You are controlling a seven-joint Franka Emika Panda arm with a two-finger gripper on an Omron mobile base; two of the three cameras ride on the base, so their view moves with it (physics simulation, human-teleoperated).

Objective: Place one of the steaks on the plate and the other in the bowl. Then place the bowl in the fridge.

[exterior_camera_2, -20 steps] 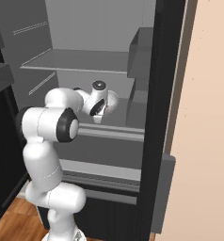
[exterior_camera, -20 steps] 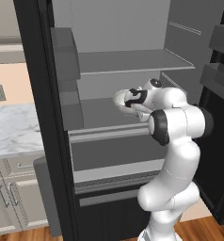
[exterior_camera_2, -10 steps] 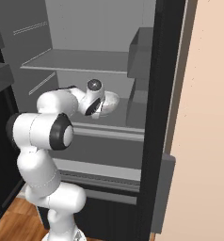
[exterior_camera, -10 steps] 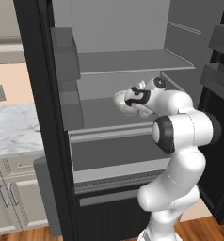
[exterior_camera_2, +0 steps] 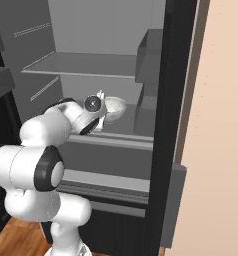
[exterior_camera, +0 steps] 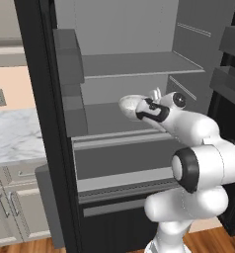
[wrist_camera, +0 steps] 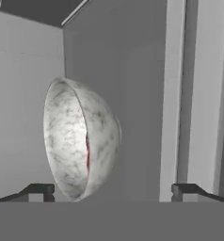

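The speckled bowl [exterior_camera: 130,103] rests on the middle shelf of the open black fridge [exterior_camera: 39,99]. My gripper [exterior_camera: 150,98] is just to its right, open and holding nothing. From the other side, the bowl [exterior_camera_2: 115,108] stands just beyond the gripper [exterior_camera_2: 101,99], inside the fridge [exterior_camera_2: 177,95]. The hand view is rolled, so the bowl [wrist_camera: 81,139] appears on its side. A thin red edge of a steak [wrist_camera: 87,153] shows inside it. The gripper [wrist_camera: 111,190] has its fingertips spread wide on either side, apart from the bowl. The plate is out of view.
An upper shelf [exterior_camera: 134,64] runs above the bowl, and a drawer front [exterior_camera: 124,158] sits below. Door bins [exterior_camera: 67,54] line the left door, with more bins [exterior_camera: 233,44] on the right door. A marble counter [exterior_camera: 16,133] lies to the left. A peach wall [exterior_camera_2: 221,125] stands to the right.
The jaws have spread wider and let go of the bowl, which stays on the shelf. The arm's elbow has shifted while the hand stays close to the bowl.
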